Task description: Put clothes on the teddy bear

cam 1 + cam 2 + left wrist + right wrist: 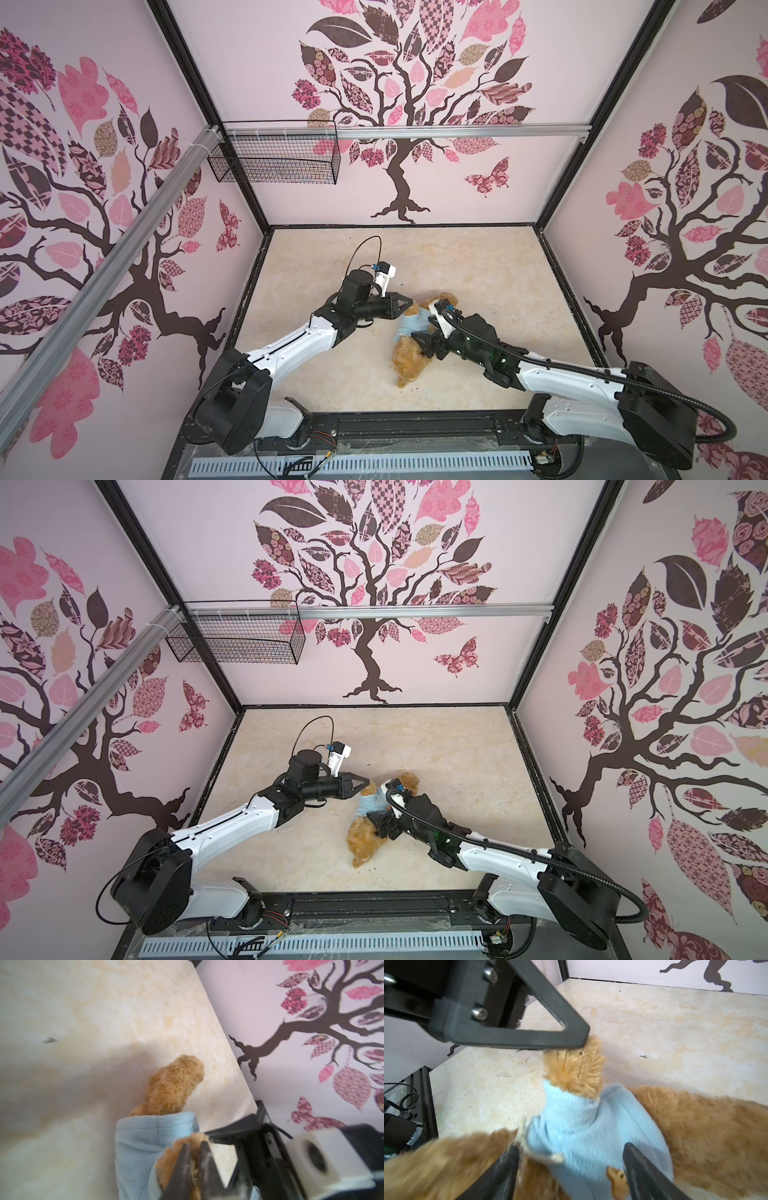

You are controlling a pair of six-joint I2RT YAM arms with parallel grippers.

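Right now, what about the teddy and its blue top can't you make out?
- Face of the teddy bear: in no view; the right arm covers its middle in both top views.
- Bear patch on the hoodie: right wrist view, partly behind a finger.
- Hold of the left gripper on the paw: left wrist view, blurred.

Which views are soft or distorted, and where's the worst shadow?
In both top views: sharp, but wide-angle bending splays the frame posts. Left wrist view: soft all over, a broad shadow on the table beside the teddy bear. Right wrist view: far table crisp, near fur and hoodie soft.
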